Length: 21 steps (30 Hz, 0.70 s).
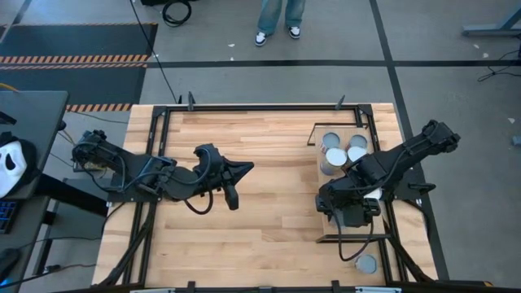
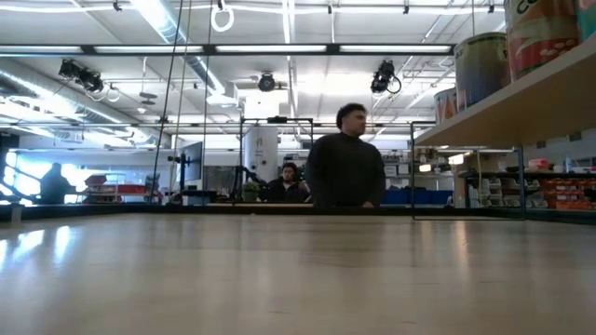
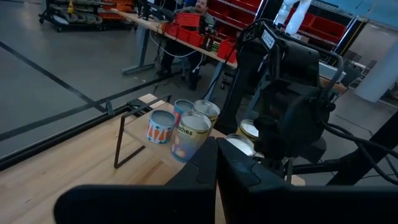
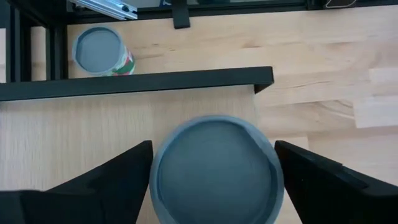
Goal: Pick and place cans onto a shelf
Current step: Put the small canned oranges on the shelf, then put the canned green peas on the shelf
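The shelf point(image 1: 326, 183), a narrow light-wood board in a thin black frame, stands at the table's right. Several cans point(image 1: 343, 148) stand on its far end; they also show in the left wrist view point(image 3: 186, 127) and the low view point(image 2: 480, 65). My right gripper point(image 1: 348, 213) is above the shelf's near part point(image 4: 74, 130), open around a grey-topped can point(image 4: 214, 168). One more can point(image 1: 366, 264) stands on the tabletop past the shelf's near end, and shows in the right wrist view point(image 4: 102, 51). My left gripper point(image 1: 232, 183) waits shut at the table's middle left. My right gripper has the grey-topped can between its two open fingers, one finger point(image 4: 118, 177) on each opposite side of the round wall point(image 4: 157, 186). The fingers come from above, pointing down. The can is upright over the shelf board; I cannot tell whether its base rests on it.
The black frame rail point(image 4: 137, 81) crosses the shelf's near end. Bare tabletop point(image 1: 269, 212) lies between the two arms. People stand in the room beyond the table's far edge point(image 2: 345, 158).
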Available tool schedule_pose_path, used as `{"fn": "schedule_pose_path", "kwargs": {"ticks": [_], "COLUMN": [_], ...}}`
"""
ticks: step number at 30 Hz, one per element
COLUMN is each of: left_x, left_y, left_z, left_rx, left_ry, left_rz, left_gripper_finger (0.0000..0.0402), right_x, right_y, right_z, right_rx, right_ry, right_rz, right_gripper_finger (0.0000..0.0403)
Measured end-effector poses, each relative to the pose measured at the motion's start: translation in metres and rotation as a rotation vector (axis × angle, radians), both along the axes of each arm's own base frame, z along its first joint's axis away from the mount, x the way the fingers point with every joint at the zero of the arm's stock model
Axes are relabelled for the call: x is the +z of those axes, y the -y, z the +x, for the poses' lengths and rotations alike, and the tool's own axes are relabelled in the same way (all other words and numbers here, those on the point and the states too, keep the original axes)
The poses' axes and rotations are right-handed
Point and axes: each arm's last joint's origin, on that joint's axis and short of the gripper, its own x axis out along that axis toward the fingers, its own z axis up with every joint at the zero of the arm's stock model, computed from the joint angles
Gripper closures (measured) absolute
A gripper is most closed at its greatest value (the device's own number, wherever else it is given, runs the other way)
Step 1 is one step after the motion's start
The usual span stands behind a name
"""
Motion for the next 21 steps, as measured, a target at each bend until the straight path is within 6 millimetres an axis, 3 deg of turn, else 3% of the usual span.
{"fn": "schedule_pose_path", "kwargs": {"ticks": [12, 21], "left_x": [0.0, 0.0], "left_y": [0.0, 0.0], "left_z": [0.0, 0.0], "left_rx": [0.0, 0.0], "left_ry": [0.0, 0.001], "left_rz": [0.0, -0.002], "left_gripper_finger": [0.0392, 0.0392], "right_x": [0.007, 0.059], "right_y": [0.0, -0.012], "right_z": [-0.005, -0.019], "right_rx": [-0.011, -0.021], "right_ry": [0.014, 0.157], "right_rz": [0.006, 0.126], "right_gripper_finger": [0.0059, 0.006]}}
